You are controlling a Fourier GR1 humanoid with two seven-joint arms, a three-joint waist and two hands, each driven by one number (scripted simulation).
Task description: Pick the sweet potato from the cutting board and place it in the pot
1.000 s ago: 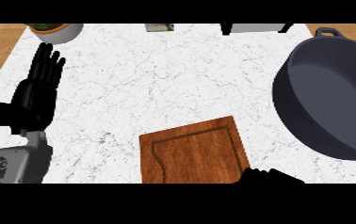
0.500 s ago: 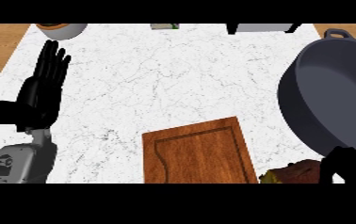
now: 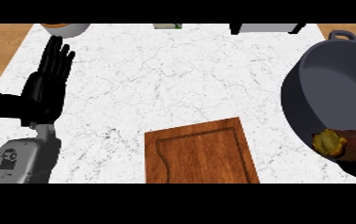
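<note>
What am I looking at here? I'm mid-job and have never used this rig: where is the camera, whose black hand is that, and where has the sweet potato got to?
The camera sits in the robot's head and looks steeply down at a white marble counter. The black hand at the left is the robot's left hand, open with fingers up, resting. The right hand is at the right edge by the pot, holding the sweet potato. The wooden cutting board at the bottom has nothing on it. The big dark pot sits at the right edge, and the yellowish-brown sweet potato shows over its near rim. A few items are cut off along the top edge.
</note>
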